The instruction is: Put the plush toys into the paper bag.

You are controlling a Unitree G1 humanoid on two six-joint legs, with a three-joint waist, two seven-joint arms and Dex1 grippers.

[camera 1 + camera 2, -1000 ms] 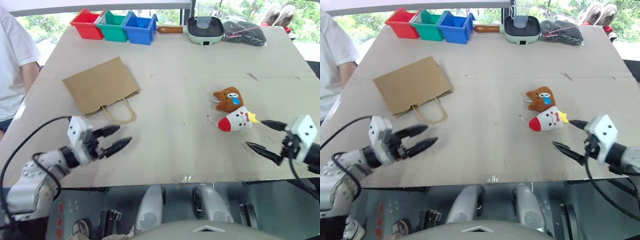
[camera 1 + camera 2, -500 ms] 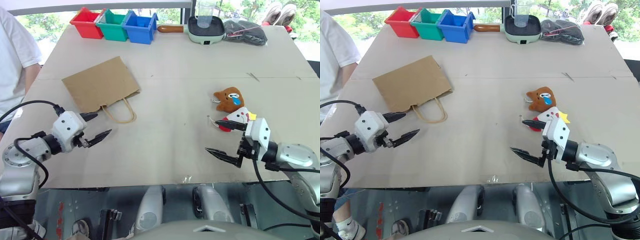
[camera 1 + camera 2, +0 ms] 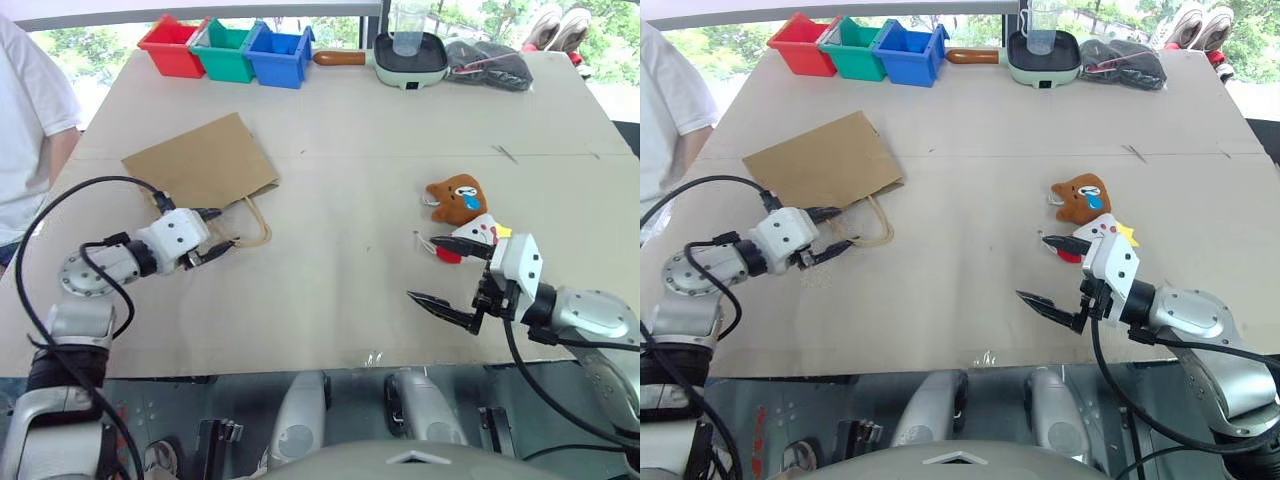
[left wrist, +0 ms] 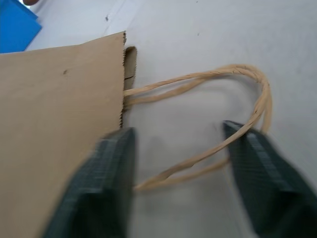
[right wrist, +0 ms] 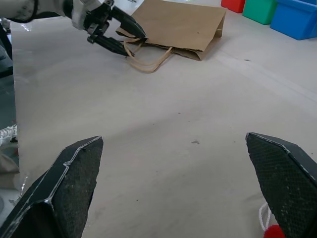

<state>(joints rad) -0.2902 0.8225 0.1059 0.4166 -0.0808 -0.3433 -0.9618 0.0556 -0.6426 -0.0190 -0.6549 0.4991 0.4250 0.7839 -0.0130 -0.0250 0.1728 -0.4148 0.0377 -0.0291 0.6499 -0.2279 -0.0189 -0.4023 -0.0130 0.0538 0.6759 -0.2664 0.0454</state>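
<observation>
**Left gripper at the bag handles, right gripper waiting by the toys**

The left gripper [image 4: 178, 163] has its jaws partly parted astride the cord handles [image 4: 213, 114], not yet clenched, probably to lift the mouth open. The paper bag [image 3: 200, 170] lies flat at the far left of the table [image 3: 350, 120]. The right gripper [image 3: 448, 275], jaws released wide, hovers just in front of the white toy [image 3: 478, 233]; the brown toy [image 3: 457, 198] sits beyond it.

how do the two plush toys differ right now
The brown plush toy is a rounded bear-like head with a blue tear; the white plush toy is oval with a red end and yellow tip. The brown one lies farther up the table, apart from the right gripper; the white one sits right by its upper finger. Both are small, soft, and not yet in the paper bag.
</observation>
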